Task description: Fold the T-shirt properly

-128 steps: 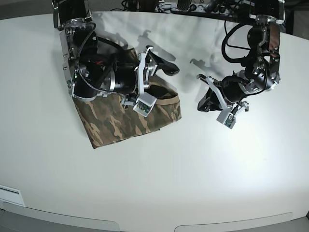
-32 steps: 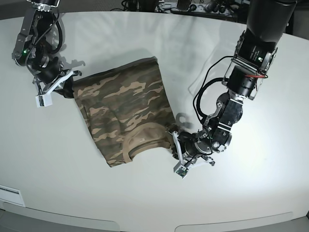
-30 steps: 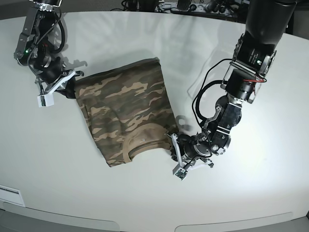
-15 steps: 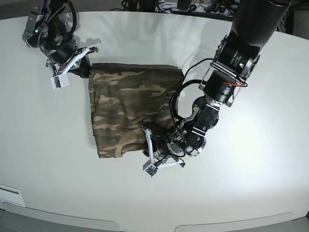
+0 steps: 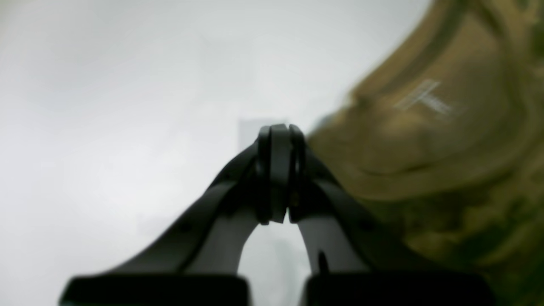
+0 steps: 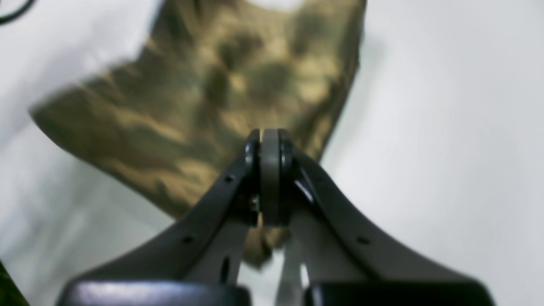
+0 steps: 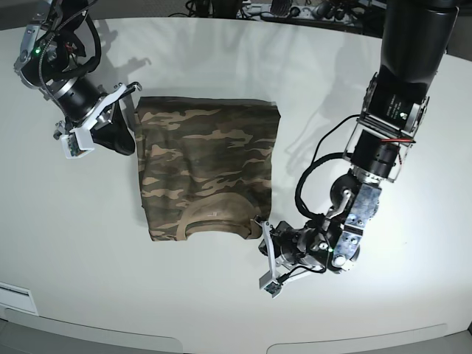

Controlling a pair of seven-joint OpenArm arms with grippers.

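Note:
The camouflage T-shirt (image 7: 206, 166) lies flat on the white table (image 7: 243, 66) as a folded rectangle, with its tan collar (image 7: 214, 214) at the near edge. My left gripper (image 7: 259, 225) is shut just off the shirt's near right corner. In the left wrist view the left gripper (image 5: 278, 174) has its pads pressed together over bare table, with the collar (image 5: 425, 140) to its right. My right gripper (image 7: 129, 145) is shut beside the shirt's left edge. In the right wrist view the right gripper (image 6: 270, 178) shows nothing between its pads, and the shirt (image 6: 221, 97) lies blurred behind it.
Cables and dark equipment (image 7: 287, 9) line the table's far edge. The left arm's body (image 7: 391, 125) stands over the table's right side. The table's curved front edge (image 7: 221, 335) runs along the bottom.
My left gripper has pulled right and toward the front, off the shirt's near corner. My right gripper has moved away from the shirt's far left corner. The shirt lies squarer.

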